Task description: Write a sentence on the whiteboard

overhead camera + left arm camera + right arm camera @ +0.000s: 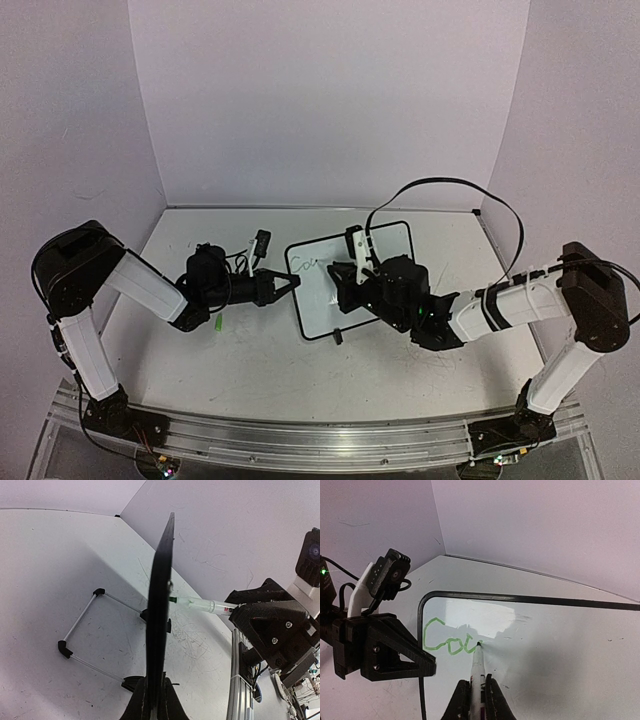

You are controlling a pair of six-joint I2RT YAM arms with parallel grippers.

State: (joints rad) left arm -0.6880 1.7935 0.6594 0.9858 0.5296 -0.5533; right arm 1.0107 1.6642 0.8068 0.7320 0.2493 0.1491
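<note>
The whiteboard (385,250) stands tilted at mid-table and shows edge-on in the left wrist view (162,595). My left gripper (291,284) (156,700) is shut on its left edge, both jaws pressed against the black frame. My right gripper (339,289) (477,695) is shut on a white marker (478,662) (205,605) whose tip touches the board face (555,650). The sentence (447,640) is green letters reading "Cou" near the board's top left corner, with the tip at the end of the last letter.
A small green object (217,322), perhaps a marker cap, lies on the table under the left arm. The board's wire stand (82,630) rests behind it. Purple walls close in the back and sides. A black cable (450,185) loops above the right arm.
</note>
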